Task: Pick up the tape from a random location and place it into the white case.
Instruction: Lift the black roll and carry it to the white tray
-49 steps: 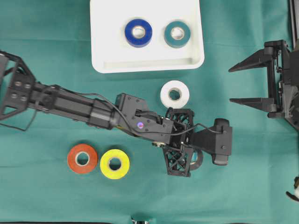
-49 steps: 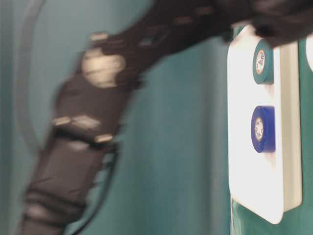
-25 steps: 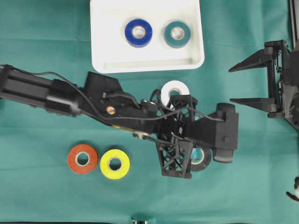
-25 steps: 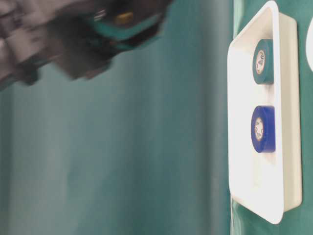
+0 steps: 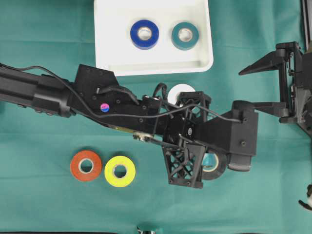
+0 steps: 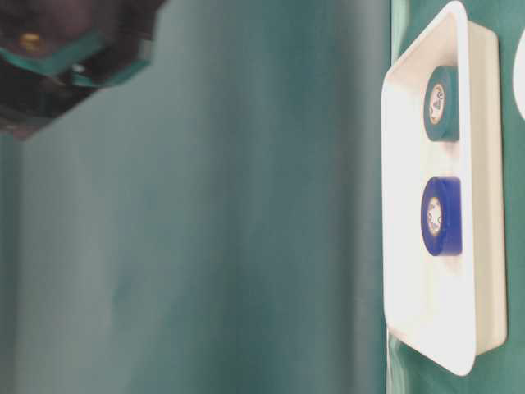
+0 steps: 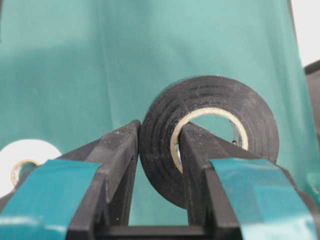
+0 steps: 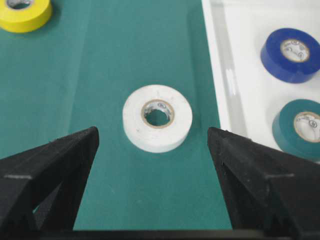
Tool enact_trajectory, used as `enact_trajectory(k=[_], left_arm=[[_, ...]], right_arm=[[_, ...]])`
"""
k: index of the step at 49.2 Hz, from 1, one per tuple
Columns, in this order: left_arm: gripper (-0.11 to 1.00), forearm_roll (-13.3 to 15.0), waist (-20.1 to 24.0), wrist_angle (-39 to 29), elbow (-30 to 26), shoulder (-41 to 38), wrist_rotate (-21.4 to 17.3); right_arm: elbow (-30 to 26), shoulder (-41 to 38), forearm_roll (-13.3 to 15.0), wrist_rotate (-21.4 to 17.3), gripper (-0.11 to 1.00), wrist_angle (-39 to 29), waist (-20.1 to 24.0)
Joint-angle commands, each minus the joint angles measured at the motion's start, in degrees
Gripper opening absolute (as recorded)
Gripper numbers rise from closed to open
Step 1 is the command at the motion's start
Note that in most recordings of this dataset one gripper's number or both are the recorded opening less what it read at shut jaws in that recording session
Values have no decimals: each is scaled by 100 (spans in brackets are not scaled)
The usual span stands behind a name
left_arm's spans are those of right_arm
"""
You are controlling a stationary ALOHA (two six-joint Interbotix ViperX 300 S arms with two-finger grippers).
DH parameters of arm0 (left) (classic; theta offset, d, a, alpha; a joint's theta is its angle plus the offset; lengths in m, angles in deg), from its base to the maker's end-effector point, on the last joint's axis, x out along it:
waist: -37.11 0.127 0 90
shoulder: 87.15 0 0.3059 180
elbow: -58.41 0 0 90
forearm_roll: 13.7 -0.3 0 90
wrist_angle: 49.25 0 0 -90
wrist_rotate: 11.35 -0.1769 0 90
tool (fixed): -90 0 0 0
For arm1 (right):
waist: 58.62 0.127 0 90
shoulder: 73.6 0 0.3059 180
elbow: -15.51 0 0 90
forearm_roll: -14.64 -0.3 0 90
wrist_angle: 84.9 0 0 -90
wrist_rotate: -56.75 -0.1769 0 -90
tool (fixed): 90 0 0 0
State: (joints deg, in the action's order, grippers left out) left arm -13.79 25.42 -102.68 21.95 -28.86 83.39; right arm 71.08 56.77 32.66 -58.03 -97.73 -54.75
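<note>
Black tape roll (image 7: 207, 140): clamped through its wall by left gripper (image 7: 157, 150) fingers, one inside the core, lifted off the table. Right gripper (image 8: 152, 145): fingers wide apart, empty. White case (image 5: 112, 48): beyond. Advice: carry level, release over bare case floor beside the blue roll (image 5: 144, 34).

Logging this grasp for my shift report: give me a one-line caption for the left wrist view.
Left gripper pinches the wall of a black tape roll above the green cloth.

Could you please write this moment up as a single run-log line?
left hand: shut on black tape roll, one finger through its core | right hand: open, holding nothing | white case: holds blue roll, teal roll
</note>
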Motion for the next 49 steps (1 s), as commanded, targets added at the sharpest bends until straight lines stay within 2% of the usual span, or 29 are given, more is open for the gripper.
enact_trajectory(k=[1,49], left_arm=[[21,-9,-9,9,-202,334,-9],[21,-18,70,-53,-132,387,0]], right_arm=[[-70,-44,9,9,87,26,-18],[-70,-44,9,9,87,18,-18]])
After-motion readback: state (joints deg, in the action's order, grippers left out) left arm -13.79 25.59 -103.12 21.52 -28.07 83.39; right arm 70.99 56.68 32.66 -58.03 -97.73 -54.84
